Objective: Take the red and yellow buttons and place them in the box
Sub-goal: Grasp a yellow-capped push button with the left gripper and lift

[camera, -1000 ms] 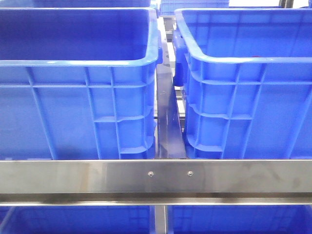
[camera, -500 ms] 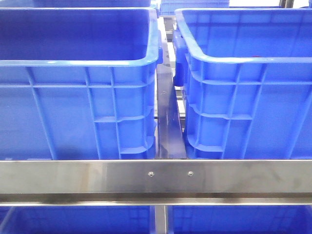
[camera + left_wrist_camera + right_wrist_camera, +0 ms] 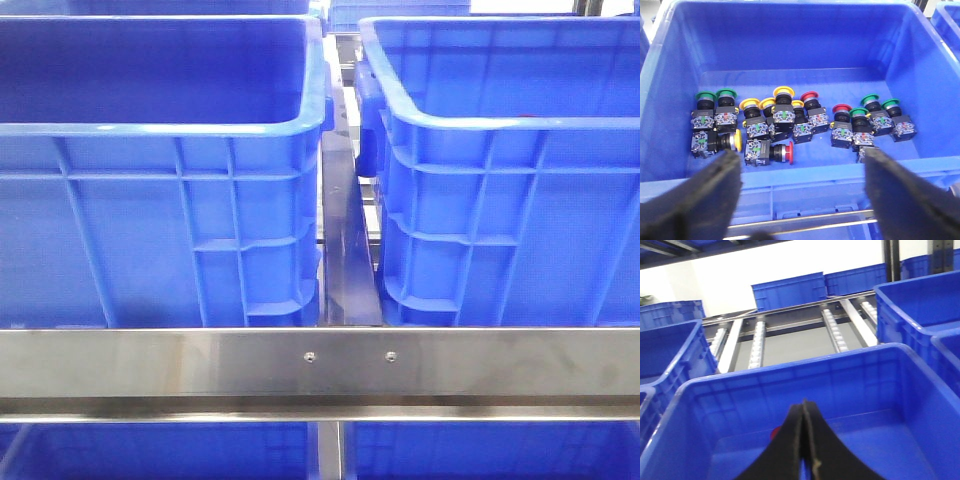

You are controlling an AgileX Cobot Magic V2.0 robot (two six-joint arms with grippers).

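1. Left wrist view looks down into a blue crate (image 3: 670, 95) holding a loose cluster of push buttons on its floor; the left tool (image 3: 800, 200) hangs above the near wall with its two dark fingers (image 3: 705, 200) spread wide and nothing between them.

2. Counted in that crate: three red buttons, one lying on its side near the front (image 3: 782, 151) and two upright (image 3: 810, 100); about five yellow buttons (image 3: 782, 94), four packed together at the centre and one on its side (image 3: 737, 140) at the edge of the cluster; five green buttons (image 3: 705, 97), two at one end and three at the other.

3. Right wrist view shows the right tool (image 3: 803, 440) with its fingers pressed together and nothing visible between them, poised over a second blue box (image 3: 790, 375). A small red spot beside the fingers may be a button already inside; it is too hidden to say.

4. Front view shows only two blue crates side by side behind a steel rail (image 3: 320, 365) of the bench; neither tool appears.

5. Judged step: choosing a pick. The next move calls for lowering the left tool onto a red or yellow button, avoiding green neighbours.
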